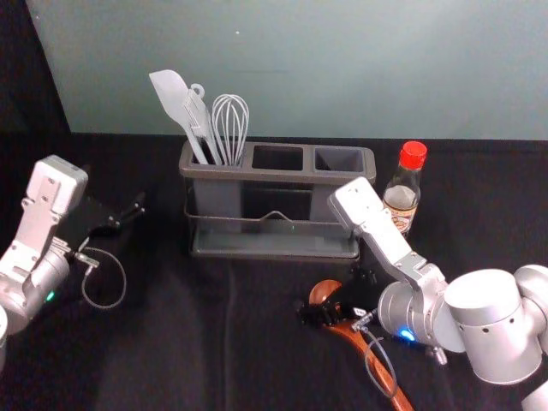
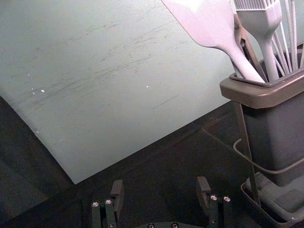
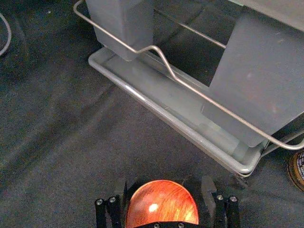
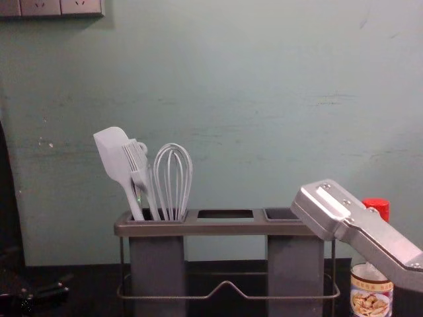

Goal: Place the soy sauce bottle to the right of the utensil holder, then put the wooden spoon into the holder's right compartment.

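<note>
The utensil holder [image 1: 274, 244] stands upright, its right compartment [image 1: 340, 160] holding nothing. Just right of it is the red-capped soy sauce bottle [image 1: 402, 195], upright; in the chest view the right arm partly covers this bottle [image 4: 371, 297]. On the black cloth before the holder lies the wooden spoon [image 1: 375, 364], bowl toward the holder. My right gripper [image 1: 336, 295] is low over its bowl end. In the right wrist view, the open right gripper [image 3: 164, 194] has the spoon's bowl [image 3: 162, 206] between its spread fingers. My left gripper [image 1: 122, 202] idles at the left; its wrist view shows this gripper [image 2: 159, 190] open.
A white spatula [image 1: 171, 96], a brush and a whisk [image 1: 230, 120] stand in the holder's left compartment. The middle compartment [image 1: 277, 157] holds nothing. A pale wall [image 1: 300, 68] rises behind the black-covered table [image 1: 171, 342].
</note>
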